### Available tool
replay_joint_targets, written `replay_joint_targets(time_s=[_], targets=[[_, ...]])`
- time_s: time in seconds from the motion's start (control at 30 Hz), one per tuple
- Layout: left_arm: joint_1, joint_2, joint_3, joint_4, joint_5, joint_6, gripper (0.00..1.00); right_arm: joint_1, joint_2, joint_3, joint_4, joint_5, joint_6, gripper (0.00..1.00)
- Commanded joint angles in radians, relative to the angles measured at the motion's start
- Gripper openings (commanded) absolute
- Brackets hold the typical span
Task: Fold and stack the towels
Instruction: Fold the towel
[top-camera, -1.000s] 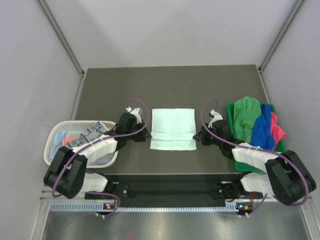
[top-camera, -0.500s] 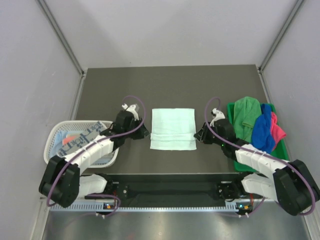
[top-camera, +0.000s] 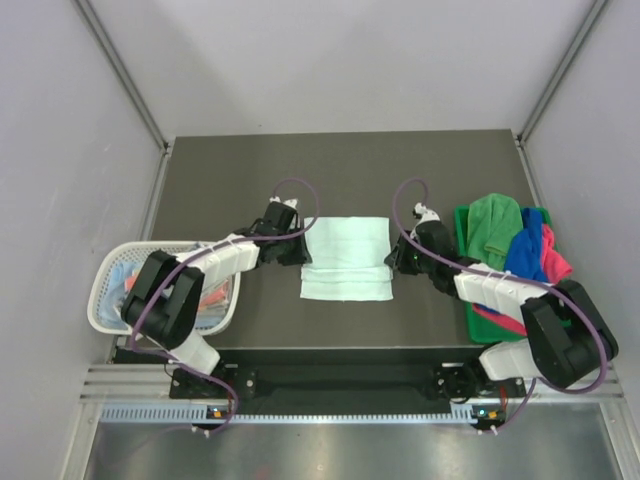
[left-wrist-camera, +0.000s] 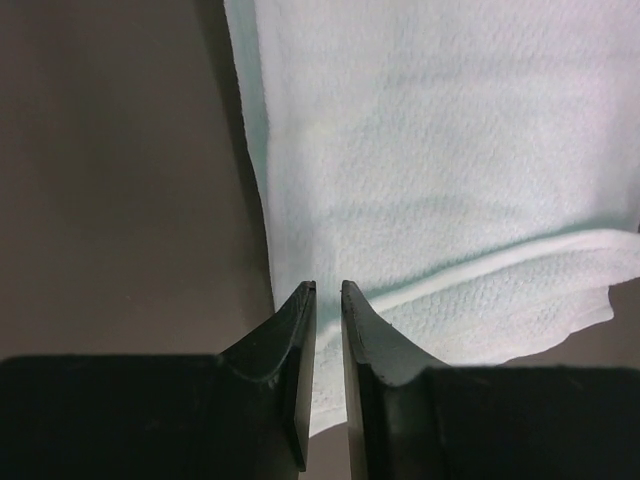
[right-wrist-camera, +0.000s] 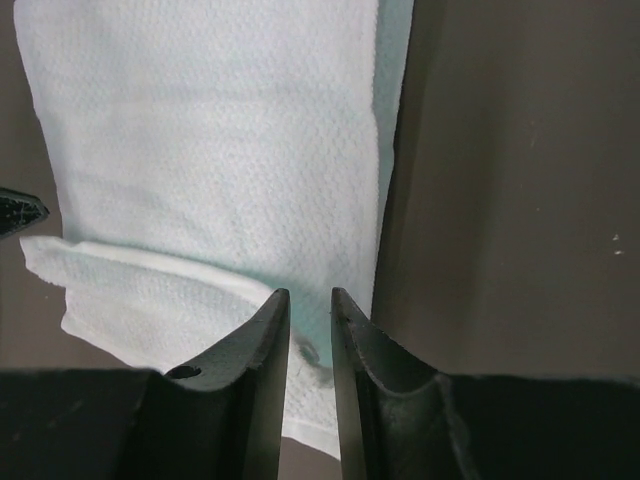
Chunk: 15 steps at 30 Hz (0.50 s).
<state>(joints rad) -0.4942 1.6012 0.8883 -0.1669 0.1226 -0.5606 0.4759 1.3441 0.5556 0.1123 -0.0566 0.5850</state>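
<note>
Seen from above, the light is bright, even and diffuse, falling from overhead; the pale walls show no hot spots; the dark table carries only a faint, dull sheen; shadows under the arms are soft and short; focus is crisp throughout, though the upright posts lean outward toward the corners. The wrist views are dimmer and softer; the pale mint towel is the brightest area, nearly washed out at the upper right of the left view, its weave clearer in the right view; a dark, soft shadow borders its edge on the table; the left gripper and right gripper show as black, blurred, nearly featureless shapes.
</note>
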Motion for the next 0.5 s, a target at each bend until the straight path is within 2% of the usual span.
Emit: replay_joint_targets(time_s=[0.0, 0.47], targets=[[-0.033, -0.012, 0.003, -0.026, 0.018, 0.016, 0.21, 0.013, -0.026, -0.011, 0.017, 0.005, -0.004, 0.23], [-0.092, -0.167, -0.123, -0.071, 0.032, -0.021, 0.21, 0.039, -0.177, -0.135, -0.052, -0.049, -0.002, 0.23]])
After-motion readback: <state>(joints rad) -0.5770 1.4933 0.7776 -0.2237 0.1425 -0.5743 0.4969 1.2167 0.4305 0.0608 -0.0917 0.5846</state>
